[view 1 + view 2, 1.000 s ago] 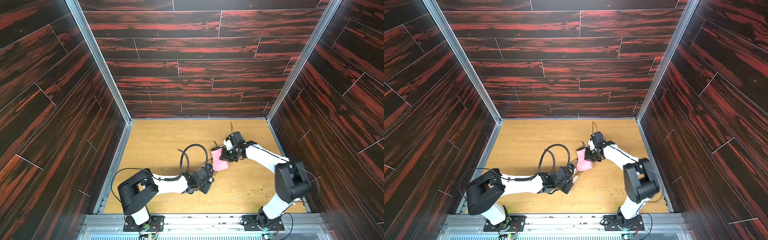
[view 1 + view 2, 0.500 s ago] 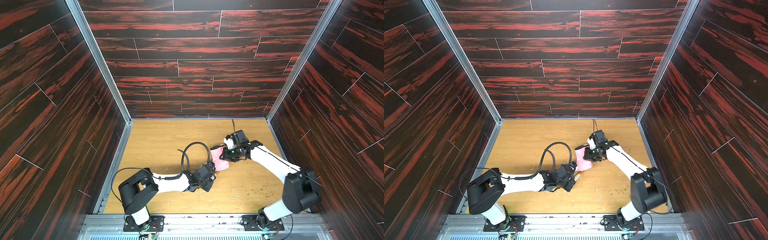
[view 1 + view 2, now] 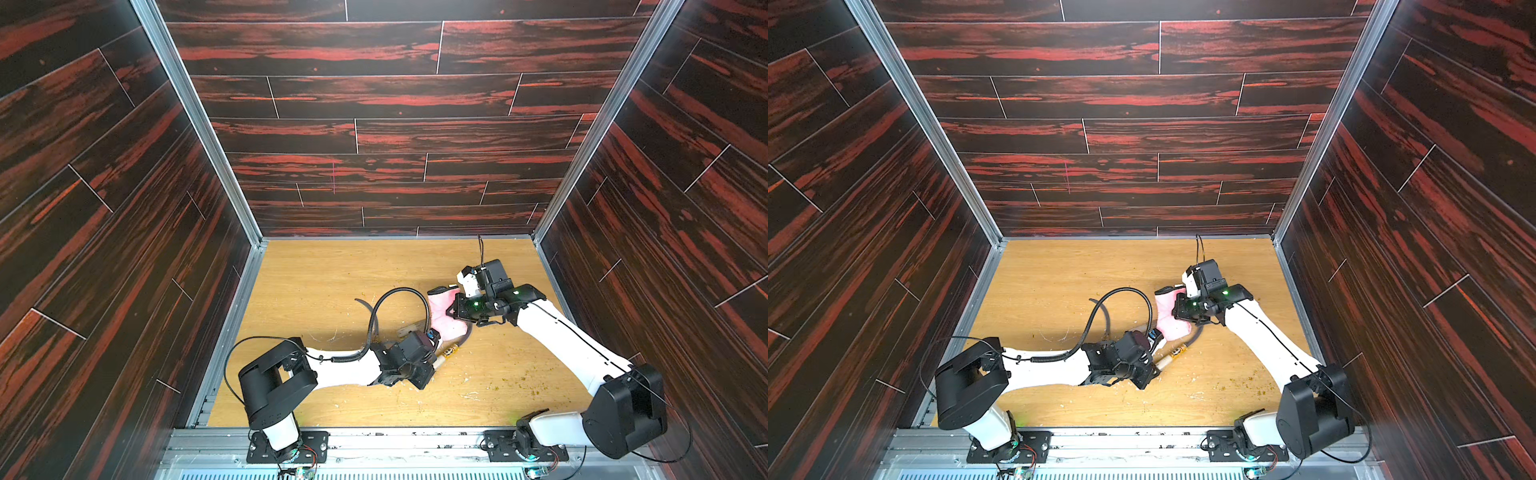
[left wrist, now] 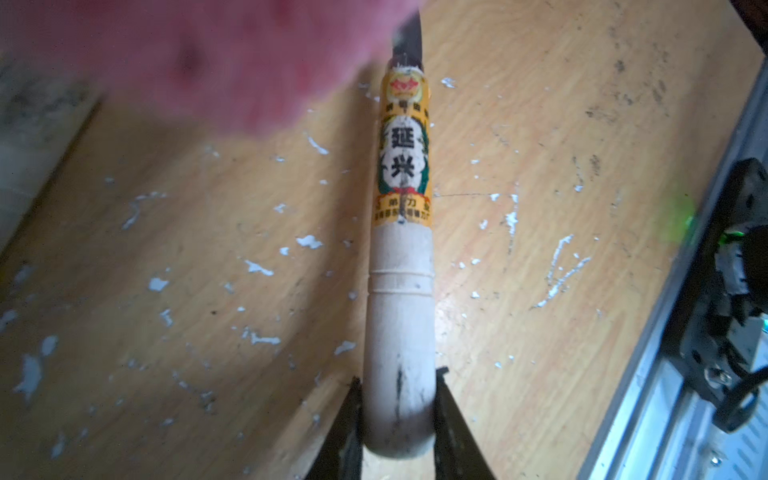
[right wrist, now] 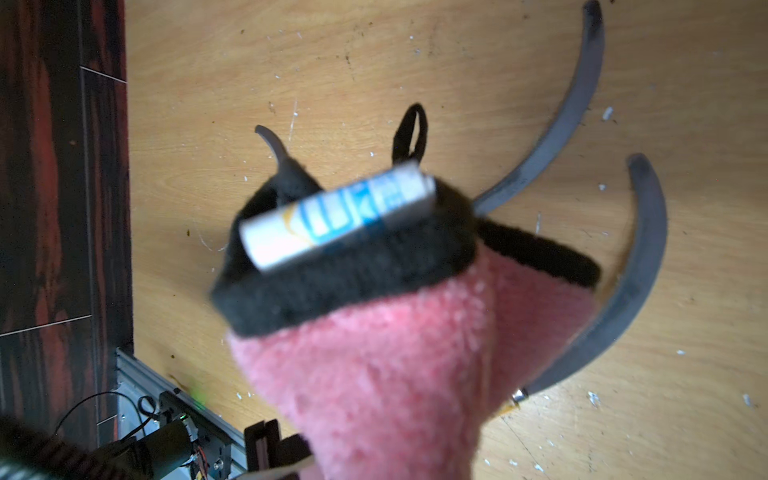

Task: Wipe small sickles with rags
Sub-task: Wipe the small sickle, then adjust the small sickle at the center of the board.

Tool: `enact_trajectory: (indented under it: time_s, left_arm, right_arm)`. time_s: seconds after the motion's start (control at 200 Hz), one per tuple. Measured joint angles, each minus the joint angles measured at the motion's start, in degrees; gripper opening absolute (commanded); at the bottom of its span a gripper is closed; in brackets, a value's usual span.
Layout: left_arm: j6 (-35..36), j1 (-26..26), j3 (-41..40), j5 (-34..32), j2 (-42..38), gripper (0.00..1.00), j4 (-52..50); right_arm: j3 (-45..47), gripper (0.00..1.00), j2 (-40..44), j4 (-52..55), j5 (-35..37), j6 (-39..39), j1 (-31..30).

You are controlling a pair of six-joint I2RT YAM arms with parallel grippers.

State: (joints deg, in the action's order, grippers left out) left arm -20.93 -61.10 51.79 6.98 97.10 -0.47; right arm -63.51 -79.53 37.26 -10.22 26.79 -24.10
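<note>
Pink pile fabric with a black border: the rag sits right of centre in both top views, bunched and pinched in my right gripper, whose jaws are closed on its upper part. Its lower end overlaps the blade of the small sickle just beyond the neck. My left gripper is clamped on the butt of that sickle's pale wooden handle, one jaw on each side, at the bottom centre of the left wrist view. The handle runs straight up that frame to a yellow label band, past which the dark blade disappears behind the blurred rag in the upper left. In the right wrist view the rag fills the lower centre. A rolled white-and-blue tag lies on its black border, and a black loop stands above it. At the right of that frame two dark curved blades show: the nearer blade curls round the rag, and the farther blade runs under the rag's edge. A third blade tip shows at the rag's upper left. The wooden desk is scuffed and flecked with white.
</note>
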Motion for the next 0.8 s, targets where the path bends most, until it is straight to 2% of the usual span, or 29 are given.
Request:
enact_trajectory:
  time_s: [0.421, 0.596, 0.802]
  left_arm:
    - [0.1, 0.2, 3.8, -7.7, 3.1, 0.09, -5.3]
    - [-1.0, 1.3, 2.1, -9.2, 2.7, 0.09, -5.5]
    - [-2.1, 5.3, -1.9, -9.6, 0.3, 0.09, -5.5]
  right_arm:
    - [0.0, 0.01, 2.7, 2.6, 2.6, 0.4, 0.0]
    - [0.0, 0.01, 3.1, 3.0, 3.4, 0.3, 0.0]
    - [0.0, 0.01, 3.1, 3.1, 3.4, 0.3, 0.0]
